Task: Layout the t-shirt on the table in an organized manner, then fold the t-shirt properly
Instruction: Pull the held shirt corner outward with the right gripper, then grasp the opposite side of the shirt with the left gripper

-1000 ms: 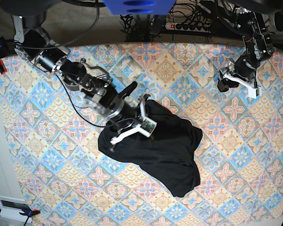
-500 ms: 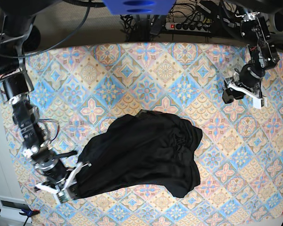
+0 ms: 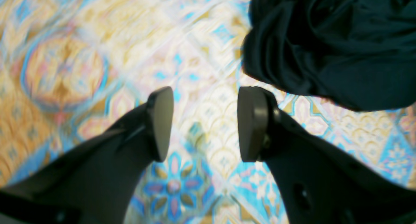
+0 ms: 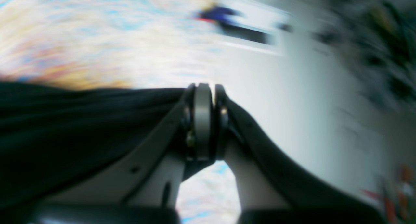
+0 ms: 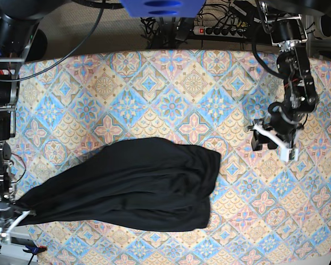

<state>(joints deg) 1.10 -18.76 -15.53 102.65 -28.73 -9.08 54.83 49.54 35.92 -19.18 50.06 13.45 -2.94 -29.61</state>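
Base view, table (image 5: 171, 83): we see its pastel tile-pattern cloth filling the scene.
T-shirt (image 5: 138, 190): black, stretched across the near left half of the table, one end drawn to the near left corner.
Right pincer (image 4: 203, 120): pressed together, pinching the t-shirt's edge.
Left pincer (image 3: 200, 123): spread, holding nothing, above the table right of the t-shirt.

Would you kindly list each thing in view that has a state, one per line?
t-shirt: unfolded, stretched sideways and wrinkled on the table, one end pinched.
table: covered by a patterned cloth, t-shirt lying on it.
right gripper: jaws shut on the t-shirt's edge at the table's corner.
left gripper: jaws open, empty, hanging beside the t-shirt's other end.
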